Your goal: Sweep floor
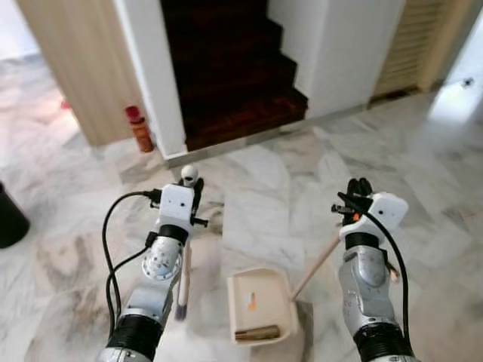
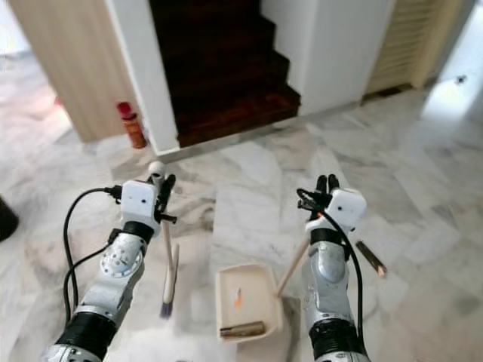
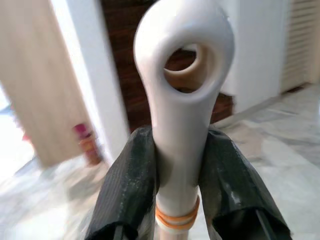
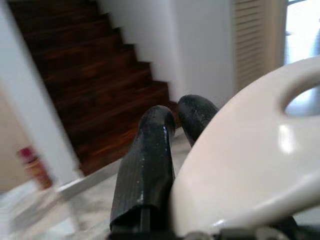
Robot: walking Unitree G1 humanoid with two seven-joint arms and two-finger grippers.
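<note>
My left gripper (image 1: pixel 196 197) is shut on the white, loop-topped handle of a broom (image 3: pixel 182 100). The broom hangs down beside my left arm to its dark bristles (image 1: pixel 181 308) at the marble floor. My right gripper (image 1: pixel 358 188) is shut on the cream top end (image 4: pixel 250 165) of a dustpan handle. Its wooden shaft (image 1: pixel 317 264) slants down to the cream dustpan (image 1: pixel 260 302), which rests on the floor between my arms. Inside the pan lie a brown cylinder-like piece (image 1: pixel 256 332) and a small orange scrap (image 1: pixel 252 302).
Dark wooden stairs (image 1: pixel 234 68) rise straight ahead between white walls (image 1: pixel 155 75). A red bottle (image 1: pixel 139 128) stands by the left wall, and a black object (image 1: pixel 9 219) sits at the far left. A louvred door (image 1: pixel 411 45) is at the back right. A brown stick-like thing (image 2: pixel 371 259) lies on the floor right of my right arm.
</note>
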